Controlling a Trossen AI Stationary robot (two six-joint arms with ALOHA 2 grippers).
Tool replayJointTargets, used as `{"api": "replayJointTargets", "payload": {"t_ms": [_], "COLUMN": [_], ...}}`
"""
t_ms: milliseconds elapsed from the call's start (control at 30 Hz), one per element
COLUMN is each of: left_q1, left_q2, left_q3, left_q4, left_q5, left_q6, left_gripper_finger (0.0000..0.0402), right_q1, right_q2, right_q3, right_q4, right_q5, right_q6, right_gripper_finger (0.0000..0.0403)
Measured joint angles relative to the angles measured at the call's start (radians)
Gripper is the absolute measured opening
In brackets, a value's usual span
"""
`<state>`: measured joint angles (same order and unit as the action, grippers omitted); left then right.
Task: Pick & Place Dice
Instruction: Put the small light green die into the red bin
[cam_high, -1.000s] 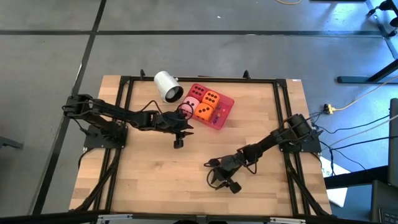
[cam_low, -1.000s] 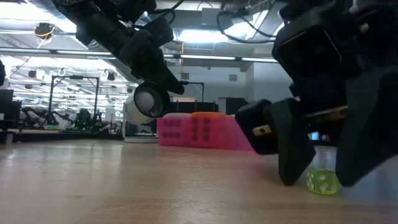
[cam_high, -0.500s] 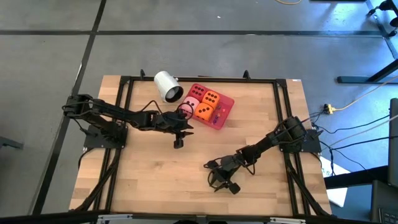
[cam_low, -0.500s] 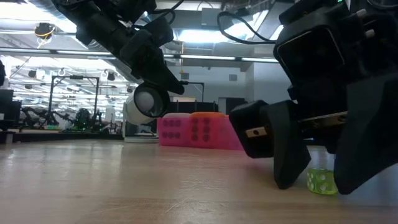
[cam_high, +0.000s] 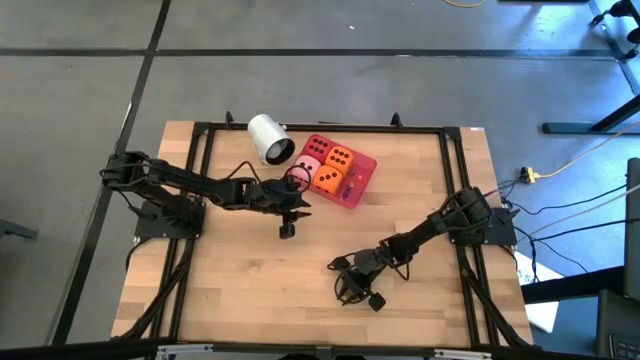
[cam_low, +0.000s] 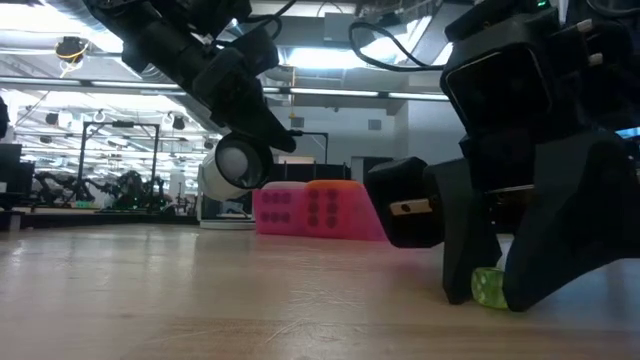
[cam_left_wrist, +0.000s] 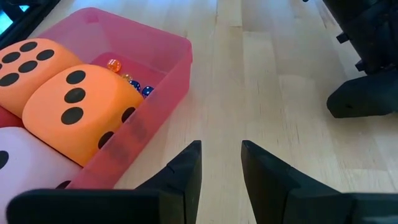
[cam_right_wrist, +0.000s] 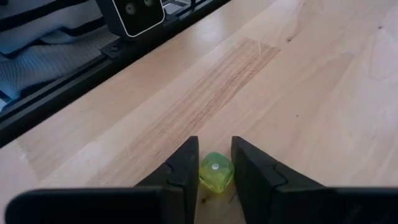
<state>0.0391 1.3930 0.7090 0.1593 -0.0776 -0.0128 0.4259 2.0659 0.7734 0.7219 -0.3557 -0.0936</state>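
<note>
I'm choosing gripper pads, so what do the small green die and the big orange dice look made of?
Green die: translucent, glossy, probably hard plastic; light glows through it. Orange dice: matte, rounded edges, likely foam, though that's a guess. Right gripper straddles the green die.

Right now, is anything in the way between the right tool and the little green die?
No, nothing visible is in the way. The little green die lies on the table right between the right tool's two fingers, which press on both of its sides.
</note>
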Motion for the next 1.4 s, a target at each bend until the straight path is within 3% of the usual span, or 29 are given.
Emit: {"api": "replayJointTargets", "payload": {"t_ms": [367,700,800,900,1067,1400], "left_q1": [0.0,0.0,0.0,0.0,0.0,0.0], "left_q2": [0.0,-0.007,-0.016,-0.034,-0.051,-0.051], "left_q3": [0.0,0.001,0.001,0.002,0.001,0.001], "left_q4": [-0.006,-0.061,-0.068,-0.088,-0.152,-0.193], "left_q5": [0.0,-0.008,-0.007,-0.008,-0.007,-0.007], "left_q6": [0.022,0.027,0.027,0.027,0.01,-0.029], "left_gripper_finger": [0.0109,0.0109,0.0108,0.0106,0.0109,0.0104], "right_q1": [-0.034,-0.136,-0.174,-0.221,-0.332,-0.597], "right_q2": [-0.036,-0.303,-0.421,-0.524,-0.607,-0.575], "right_q3": [-0.003,-0.005,-0.005,-0.005,-0.003,-0.003], "right_q4": [-0.059,-0.411,-0.536,-0.627,-0.661,-0.77], "right_q5": [-0.005,0.021,0.137,0.324,0.577,0.521], "right_q6": [-0.079,-0.307,-0.418,-0.498,-0.505,-0.442], "right_gripper_finger": [0.0089,0.0087,0.0087,0.0085,0.0085,0.0087]}}
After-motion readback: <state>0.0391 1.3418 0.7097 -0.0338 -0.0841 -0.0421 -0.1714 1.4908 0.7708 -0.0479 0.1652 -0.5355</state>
